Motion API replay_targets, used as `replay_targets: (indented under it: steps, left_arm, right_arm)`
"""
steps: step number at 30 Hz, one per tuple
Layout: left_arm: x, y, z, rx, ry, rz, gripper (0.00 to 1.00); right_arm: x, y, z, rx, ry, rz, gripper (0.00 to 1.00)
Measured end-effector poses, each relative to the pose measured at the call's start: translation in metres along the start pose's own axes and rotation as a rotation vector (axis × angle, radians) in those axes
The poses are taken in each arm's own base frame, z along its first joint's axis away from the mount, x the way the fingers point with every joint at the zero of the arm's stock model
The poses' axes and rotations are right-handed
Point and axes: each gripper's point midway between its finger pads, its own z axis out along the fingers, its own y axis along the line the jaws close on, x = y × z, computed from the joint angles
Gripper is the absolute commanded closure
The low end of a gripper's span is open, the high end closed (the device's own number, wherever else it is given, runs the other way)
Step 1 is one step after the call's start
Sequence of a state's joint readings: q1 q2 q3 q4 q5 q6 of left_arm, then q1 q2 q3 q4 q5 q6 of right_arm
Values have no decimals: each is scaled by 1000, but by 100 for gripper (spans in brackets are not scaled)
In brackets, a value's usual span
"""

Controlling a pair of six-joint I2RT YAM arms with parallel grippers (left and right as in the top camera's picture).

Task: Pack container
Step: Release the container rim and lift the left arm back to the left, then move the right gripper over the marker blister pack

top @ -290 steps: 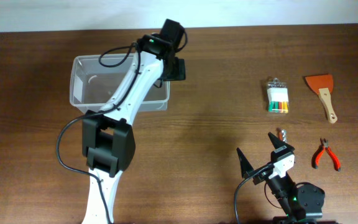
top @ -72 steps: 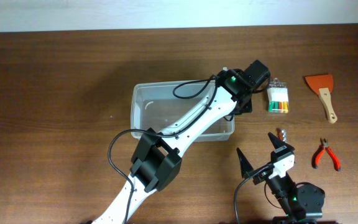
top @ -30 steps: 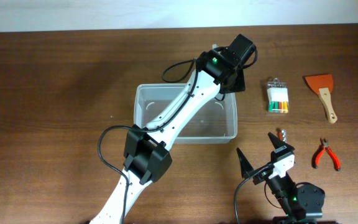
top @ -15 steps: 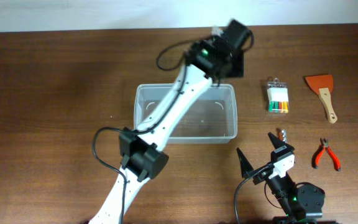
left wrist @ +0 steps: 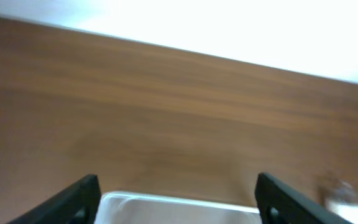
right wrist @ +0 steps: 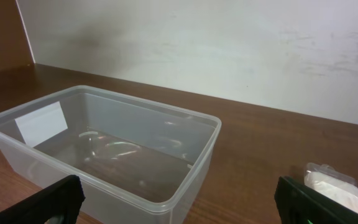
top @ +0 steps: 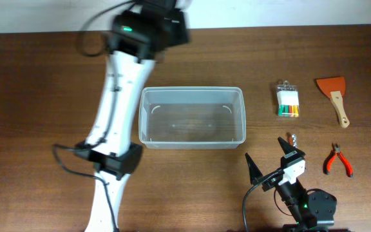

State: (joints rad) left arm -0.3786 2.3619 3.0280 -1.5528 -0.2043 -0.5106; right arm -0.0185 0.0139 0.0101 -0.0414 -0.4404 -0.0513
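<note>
The container [top: 243, 116], a clear plastic tub, stands empty in the middle of the table. My left gripper [top: 163, 16] is blurred at the table's far edge, behind the tub's back left corner. In the left wrist view the left gripper [left wrist: 180, 199] is open, nothing between its fingers, with the container's rim [left wrist: 179, 200] low in frame. My right gripper [top: 272, 161] is open near the front edge, right of the tub. The right wrist view looks past the open right gripper [right wrist: 182, 208] at the container [right wrist: 148, 104], which has a white label on its left wall.
Right of the tub lie a pack of coloured markers [top: 288, 101], an orange-bladed scraper [top: 333, 96], red-handled pliers [top: 337, 161] and a small metal item [top: 292, 138]. The marker pack [right wrist: 331, 186] shows at the right of the right wrist view. A white wall stands behind the table.
My left arm has let go of the container and swung up and left to the table's far edge, its jaws opening wider. The container has moved right, to the middle of the table. The right arm has not moved.
</note>
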Motion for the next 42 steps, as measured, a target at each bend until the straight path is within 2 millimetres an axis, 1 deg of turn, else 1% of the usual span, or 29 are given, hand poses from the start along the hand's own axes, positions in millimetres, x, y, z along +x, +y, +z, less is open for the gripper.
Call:
replay_targets:
  steps: [1,2,4,5,6,9,10,12,14,16,18,20,23,25,27,29,33,35,37,39,42]
  left_arm:
    - [-3,18,-1,-32,8,-20,13]
    - [-6,38,-1,-69,21,-44,8]
    - [-7,68,1,-122,46,-73,5]
    - [-8,84,2,-151,58,-96,1]
    - [-10,98,2,-173,66,-113,1]
    - [-18,130,2,-215,61,-165,1]
    - [-20,139,2,-226,59,-180,1]
    - [-23,153,2,-243,55,-202,1]
    - [-25,160,1,-251,53,-214,1]
    - [-26,163,1,-255,52,-219,1]
    - [-26,163,1,-255,52,-220,1]
    - [-26,163,1,-255,52,-219,1]
    - [-25,162,1,-254,53,-218,1]
    - [-25,162,1,-255,52,-218,1]
    - [-25,162,1,-254,53,-218,1]
    - [-25,162,1,-255,52,-218,1]
    - [-25,162,1,-255,52,-218,1]
    - [-25,162,1,-255,52,-218,1]
    - [-25,162,1,-255,52,-218,1]
    - [-26,162,1,-255,52,-218,1]
    - [-25,162,1,-255,54,-218,1]
  right_arm:
    - [0,0,0,0,0,4,1]
    - [0,0,0,0,0,12,1]
    - [0,0,0,0,0,29,1]
    - [0,0,0,0,0,33,1]
    - [0,0,0,0,0,42,1]
    - [-3,-1,-1,8,0,52,1]
    - [-7,-4,-2,25,-6,51,1]
    - [-23,-14,-6,87,-19,46,1]
    - [-38,-26,-14,172,-6,44,1]
    - [-42,-40,-25,271,66,39,1]
    - [-34,-51,-37,353,182,52,1]
    - [-26,-57,-44,400,292,83,1]
    - [-13,-55,-54,410,451,125,1]
    - [-10,-51,-59,397,531,148,1]
    - [-17,-45,-59,362,548,163,1]
    - [-27,-37,-55,309,529,177,1]
    - [-29,-33,-53,285,523,191,1]
    - [-29,-37,-52,309,538,208,1]
    - [-33,-43,-51,342,567,223,1]
    - [-43,-51,-48,371,615,234,1]
    - [-66,-62,-41,404,725,257,1]
